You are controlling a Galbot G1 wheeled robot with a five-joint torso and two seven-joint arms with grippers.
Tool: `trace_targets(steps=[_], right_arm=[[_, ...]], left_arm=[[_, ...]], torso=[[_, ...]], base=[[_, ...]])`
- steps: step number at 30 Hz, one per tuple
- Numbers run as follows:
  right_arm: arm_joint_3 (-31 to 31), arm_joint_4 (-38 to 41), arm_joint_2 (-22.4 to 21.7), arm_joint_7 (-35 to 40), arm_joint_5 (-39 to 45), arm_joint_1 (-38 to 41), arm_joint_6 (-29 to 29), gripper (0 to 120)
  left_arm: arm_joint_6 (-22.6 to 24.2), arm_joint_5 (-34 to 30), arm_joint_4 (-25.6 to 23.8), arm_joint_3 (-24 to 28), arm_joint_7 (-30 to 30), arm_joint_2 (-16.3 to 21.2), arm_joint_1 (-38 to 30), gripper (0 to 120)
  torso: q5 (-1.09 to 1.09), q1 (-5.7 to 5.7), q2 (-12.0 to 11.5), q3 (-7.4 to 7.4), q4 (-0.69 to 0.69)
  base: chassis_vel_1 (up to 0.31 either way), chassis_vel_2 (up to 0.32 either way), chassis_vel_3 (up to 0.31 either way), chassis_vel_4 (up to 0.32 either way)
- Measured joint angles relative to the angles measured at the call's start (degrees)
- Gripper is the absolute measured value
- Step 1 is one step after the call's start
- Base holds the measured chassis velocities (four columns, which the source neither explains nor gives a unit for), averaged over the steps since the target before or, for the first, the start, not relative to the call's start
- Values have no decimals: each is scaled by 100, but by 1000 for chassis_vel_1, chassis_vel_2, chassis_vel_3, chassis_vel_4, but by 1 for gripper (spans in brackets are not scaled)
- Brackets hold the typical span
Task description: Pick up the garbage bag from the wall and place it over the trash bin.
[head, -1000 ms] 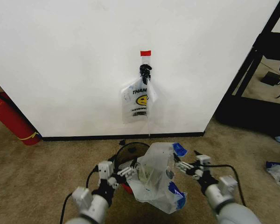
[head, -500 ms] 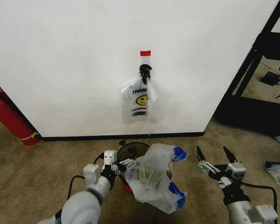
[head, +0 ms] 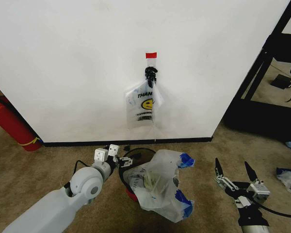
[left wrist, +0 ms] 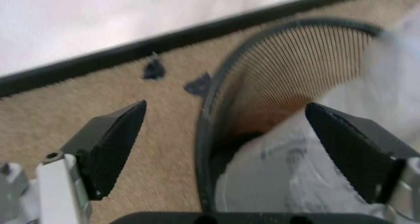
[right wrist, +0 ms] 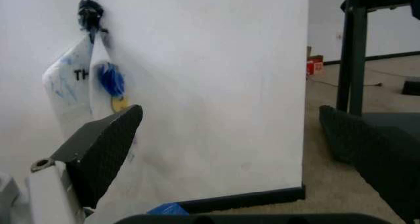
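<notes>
The garbage bag [head: 160,183], crinkled translucent white with blue patches, is seen draped over the right and near side of the trash bin [head: 135,156], spilling down onto the carpet [head: 39,174] on that side. The far-left arc of the bin's black wire rim is left uncovered, and a little red of its base is visible at the near left, under the plastic. In the left wrist view the mesh wall of the bin [left wrist: 276,81] is seen bare on one side, with the bag [left wrist: 288,170] lying inside and over the rim on the other.

The left gripper [head: 115,158] is held at the left edge of the bin, its fingers spread wide and closed on nothing. The rim is seen to pass between the two pads [left wrist: 111,145] in its wrist view. The right gripper [head: 234,174] is held well to the right of the bag, high over the carpet, its fingers likewise spread apart and empty.

Beyond the bin stands the wall [head: 77,73], with a black baseboard [head: 77,143], a red tape strip [head: 151,55] and a black hook [head: 151,74]. From the hook a flat white smiley bag [head: 144,105] is hung. A red fire extinguisher [head: 12,124] stands at the far left.
</notes>
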Motion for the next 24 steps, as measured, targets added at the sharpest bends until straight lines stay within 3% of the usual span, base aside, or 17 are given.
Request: trace_targets(steps=[5,13,21,24], right_arm=[[-68,60,-51,-4,-27,49,-48,100],[-135,36,14,-133,-106,65,137,100],[-204,-72,10,-149,-203,70,214,100],[-218,-75,9,-148,-219,73,215,100]], left_arm=[[379,-234,290,135,163,-125,-267,75],[438,-209,825,268,201,-297,-463,47],[242,-343,835,241,36,-309,-416,16],[235,-357,804,241,35,-295,-393,11]], torso=[[1,0,0,0,-1],[0,0,0,0,-1],[1,0,0,0,0],[0,0,0,0,0]], base=[[0,0,0,0],[0,0,0,0],[0,0,0,0],[0,0,0,0]])
